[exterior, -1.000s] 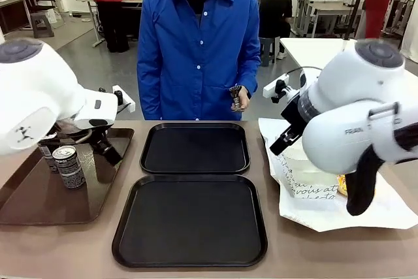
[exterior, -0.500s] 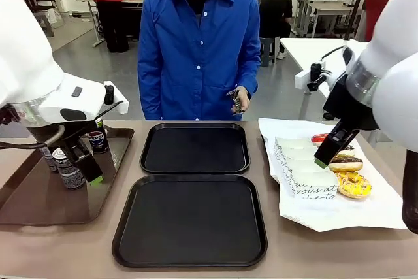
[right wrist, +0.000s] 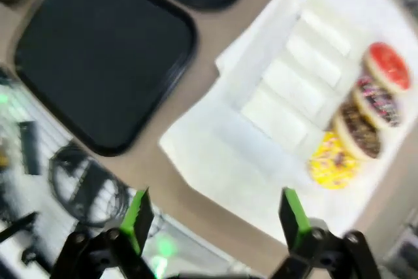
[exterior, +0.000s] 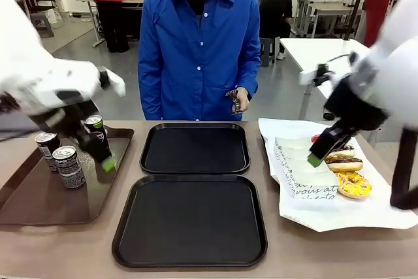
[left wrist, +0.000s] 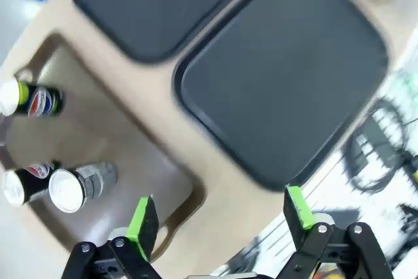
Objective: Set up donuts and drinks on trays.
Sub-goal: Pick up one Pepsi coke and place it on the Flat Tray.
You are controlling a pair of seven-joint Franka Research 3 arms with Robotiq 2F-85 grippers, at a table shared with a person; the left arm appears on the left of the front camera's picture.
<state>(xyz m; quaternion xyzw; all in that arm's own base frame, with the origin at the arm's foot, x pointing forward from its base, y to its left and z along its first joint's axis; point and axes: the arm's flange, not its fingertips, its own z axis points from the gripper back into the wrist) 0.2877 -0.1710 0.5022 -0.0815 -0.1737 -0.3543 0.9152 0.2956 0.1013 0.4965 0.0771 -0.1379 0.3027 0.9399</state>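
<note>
Three drink cans (exterior: 68, 166) stand upright on the brown tray (exterior: 39, 200) just left of the left jaws, spread apart, two black trays (exterior: 189, 220) lie bare in the middle, and the donuts (exterior: 344, 163) on white paper (exterior: 326, 217) sit just right of the right jaws, likewise apart, each arm nearest its own goods.

drinks (exterior: 68, 166) left | trays (exterior: 189, 223) centre, one behind other | donuts (exterior: 354, 185) right

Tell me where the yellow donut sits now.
In the front view the yellow donut lies on the white paper at the right, beside the chocolate donut on its near side.
</note>
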